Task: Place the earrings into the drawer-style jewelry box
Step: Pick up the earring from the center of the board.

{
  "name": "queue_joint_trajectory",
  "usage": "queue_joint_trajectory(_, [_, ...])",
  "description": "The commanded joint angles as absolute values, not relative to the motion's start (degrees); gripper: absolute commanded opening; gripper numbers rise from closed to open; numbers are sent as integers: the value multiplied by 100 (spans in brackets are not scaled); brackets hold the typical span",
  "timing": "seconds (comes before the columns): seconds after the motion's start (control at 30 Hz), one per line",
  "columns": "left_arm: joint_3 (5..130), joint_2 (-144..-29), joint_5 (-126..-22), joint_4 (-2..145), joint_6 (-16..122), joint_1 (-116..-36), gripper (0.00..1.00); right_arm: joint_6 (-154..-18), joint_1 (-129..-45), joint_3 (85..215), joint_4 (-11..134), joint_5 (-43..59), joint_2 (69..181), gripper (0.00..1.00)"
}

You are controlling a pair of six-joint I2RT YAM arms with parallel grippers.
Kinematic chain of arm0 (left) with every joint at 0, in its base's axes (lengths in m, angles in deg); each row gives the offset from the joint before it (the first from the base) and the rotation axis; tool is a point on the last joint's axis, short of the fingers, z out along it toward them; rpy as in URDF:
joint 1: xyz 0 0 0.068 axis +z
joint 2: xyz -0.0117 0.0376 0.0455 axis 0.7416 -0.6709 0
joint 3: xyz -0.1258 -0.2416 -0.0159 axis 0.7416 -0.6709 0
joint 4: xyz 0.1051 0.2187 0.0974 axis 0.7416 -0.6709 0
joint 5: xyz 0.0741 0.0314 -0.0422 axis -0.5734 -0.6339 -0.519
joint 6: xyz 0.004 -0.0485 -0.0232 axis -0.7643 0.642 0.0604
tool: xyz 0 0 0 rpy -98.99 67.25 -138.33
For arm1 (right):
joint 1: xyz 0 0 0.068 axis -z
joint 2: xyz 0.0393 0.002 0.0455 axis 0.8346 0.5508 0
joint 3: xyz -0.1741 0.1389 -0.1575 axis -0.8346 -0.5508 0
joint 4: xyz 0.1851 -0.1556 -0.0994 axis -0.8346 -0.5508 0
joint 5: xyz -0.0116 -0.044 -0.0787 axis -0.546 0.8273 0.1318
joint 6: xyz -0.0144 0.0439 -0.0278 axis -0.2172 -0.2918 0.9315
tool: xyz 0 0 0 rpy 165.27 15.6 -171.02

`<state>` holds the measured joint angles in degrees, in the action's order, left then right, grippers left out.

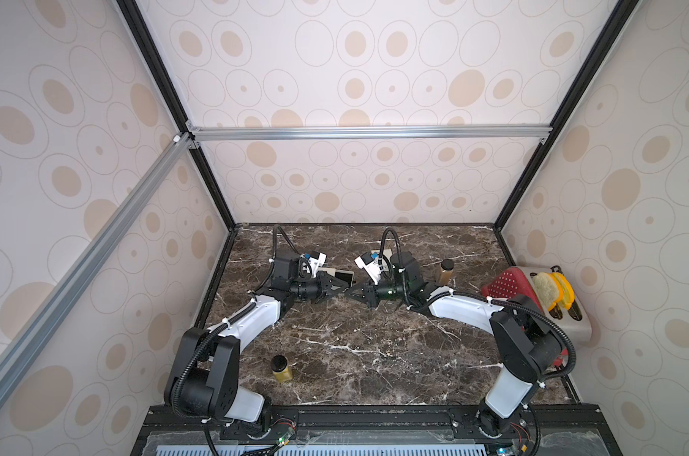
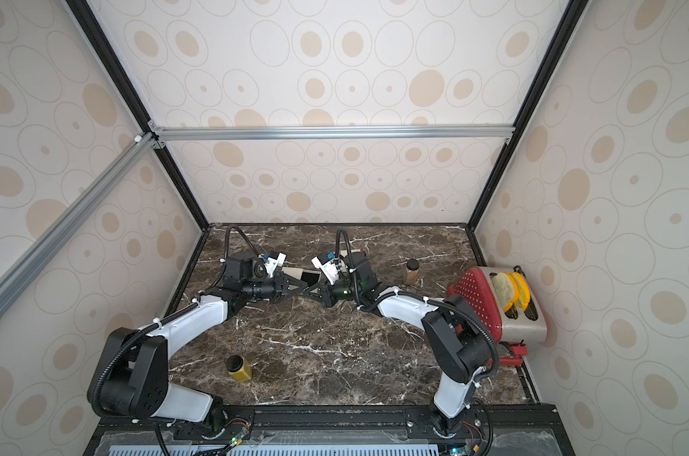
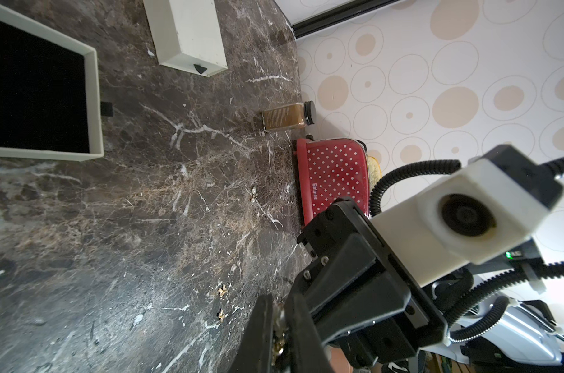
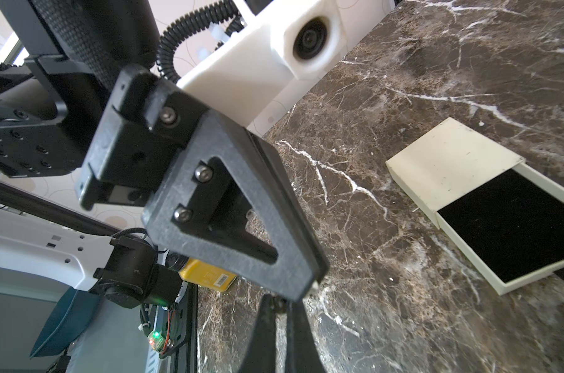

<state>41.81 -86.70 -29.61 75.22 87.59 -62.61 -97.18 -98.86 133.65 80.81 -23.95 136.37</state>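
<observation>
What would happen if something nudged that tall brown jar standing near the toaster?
The brown jar stands upright and narrow, so a push high up would probably tip it over. A low push might just slide it across the smooth marble table. It looks nearly full, so it is likely fairly heavy for its size.

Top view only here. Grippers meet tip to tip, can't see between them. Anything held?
Observer: Left wrist view shows the left gripper pinching a gold earring.
Operator: Drawer loaded yet?
Observer: Right wrist view: drawer pulled out, black lining bare where visible.
Operator: More left on the table?
Observer: Two small gold pieces, likely earrings, lie loose on the marble tabletop near the left gripper.
</observation>
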Motion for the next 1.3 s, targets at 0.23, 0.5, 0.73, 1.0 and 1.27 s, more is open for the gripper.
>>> queue_joint_trajectory(0.23, [4253,-8507,-2760,7595,8697,-6251,2,-9819,-9847,13309,8152,-2438,13892,0])
queue_joint_trajectory(0.5, [4252,-8520,-2809,7472,8623,-6254,0,-9734,-9833,13392,7929,-2380,13828,29])
queue_joint_trajectory(0.73, [4363,-8590,-2941,7114,8444,-6253,0,-9703,-9629,13098,7774,-2371,13431,54])
queue_joint_trajectory(1.0, [4200,-8678,-3233,7546,8962,-6250,0,-10390,-9542,12749,8630,-2573,13340,45])
queue_joint_trajectory(1.27, [3826,-8783,-3553,8660,10141,-6251,0,-11404,-9525,12493,10250,-2624,13674,43])
